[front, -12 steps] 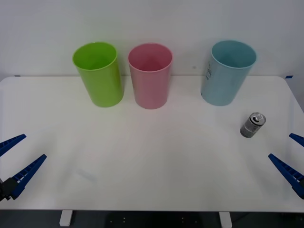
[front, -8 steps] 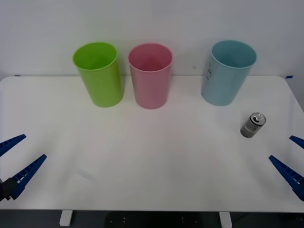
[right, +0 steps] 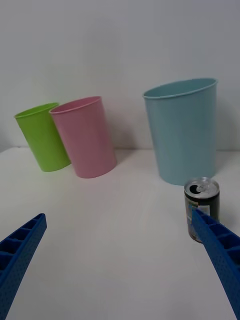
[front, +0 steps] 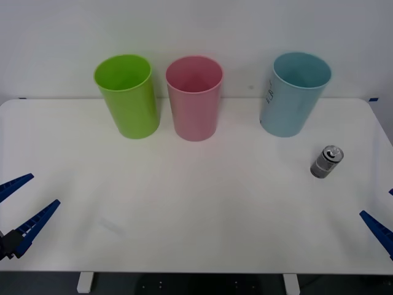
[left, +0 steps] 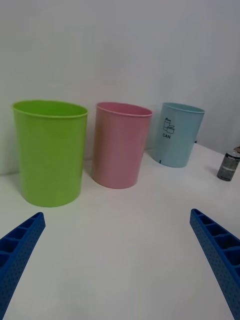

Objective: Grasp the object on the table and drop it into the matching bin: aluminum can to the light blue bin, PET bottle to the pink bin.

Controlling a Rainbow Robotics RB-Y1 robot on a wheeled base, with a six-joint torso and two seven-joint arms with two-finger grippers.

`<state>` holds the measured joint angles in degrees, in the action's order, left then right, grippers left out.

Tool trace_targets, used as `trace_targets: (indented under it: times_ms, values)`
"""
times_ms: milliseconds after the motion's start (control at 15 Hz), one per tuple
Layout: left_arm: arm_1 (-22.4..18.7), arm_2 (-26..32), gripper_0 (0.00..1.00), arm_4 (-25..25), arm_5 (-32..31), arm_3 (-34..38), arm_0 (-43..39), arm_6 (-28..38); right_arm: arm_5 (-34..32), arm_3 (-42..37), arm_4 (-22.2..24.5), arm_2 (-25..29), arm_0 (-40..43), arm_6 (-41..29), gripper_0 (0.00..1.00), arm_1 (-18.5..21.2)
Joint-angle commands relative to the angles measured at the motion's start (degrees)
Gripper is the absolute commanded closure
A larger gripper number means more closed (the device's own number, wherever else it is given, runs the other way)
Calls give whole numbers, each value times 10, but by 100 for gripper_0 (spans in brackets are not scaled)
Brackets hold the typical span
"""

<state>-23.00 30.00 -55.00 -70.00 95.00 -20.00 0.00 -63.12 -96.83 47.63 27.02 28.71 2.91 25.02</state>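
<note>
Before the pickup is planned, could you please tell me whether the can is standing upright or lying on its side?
Upright: the can stands on the table with its silver top and pull tab facing up.

Bright, even light; faint soft shadows beside the bins; slight overall softness.

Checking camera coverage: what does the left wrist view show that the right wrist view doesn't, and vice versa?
Left wrist view alone: the printed mark reading CAN on the light blue bin, and the open left gripper with its blue fingers.

Right wrist view alone: the aluminum can from close up, silver top and pull tab visible, with one finger of the open right gripper crossing in front of its base.

Both: the lime green bin, the pink bin, the light blue bin, the can standing upright and the white table.
</note>
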Motion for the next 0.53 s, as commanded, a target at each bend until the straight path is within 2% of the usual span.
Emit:
trace_targets:
  times_ms: [67,533]
  values:
    - [0,0,0,0,0,0,0,0,48,0,-25,-21,16,62,0,0]
    - [0,0,0,0,0,0,0,0,166,1,-87,-82,32,199,0,-1]
